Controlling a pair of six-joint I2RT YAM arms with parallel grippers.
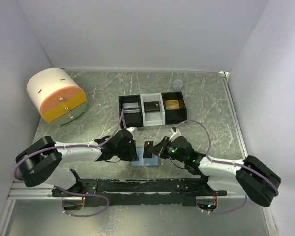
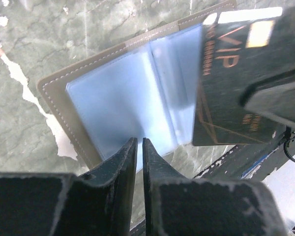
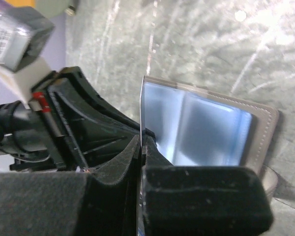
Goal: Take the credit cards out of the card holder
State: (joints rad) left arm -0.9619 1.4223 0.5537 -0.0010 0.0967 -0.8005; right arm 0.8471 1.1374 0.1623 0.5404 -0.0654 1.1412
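The grey card holder (image 1: 143,162) lies open on the table between the two arms, its pale blue lining (image 2: 118,93) facing up. My left gripper (image 2: 139,142) is slightly open over the near edge of that lining, holding nothing. A dark credit card with "VIP" lettering (image 2: 231,83) stands clear of the holder's right leaf. My right gripper (image 3: 142,137) is shut on it; there the card (image 3: 141,103) shows edge-on between the pads. From above, the card (image 1: 148,149) sits between the left gripper (image 1: 132,153) and right gripper (image 1: 157,147).
A black-and-white three-compartment tray (image 1: 152,118) stands behind the holder, with a dark card (image 1: 151,104) in the middle bay and a gold card (image 1: 172,104) in the right one. A round drawer unit (image 1: 56,95) stands at the back left and a small clear cup (image 1: 177,84) at the back.
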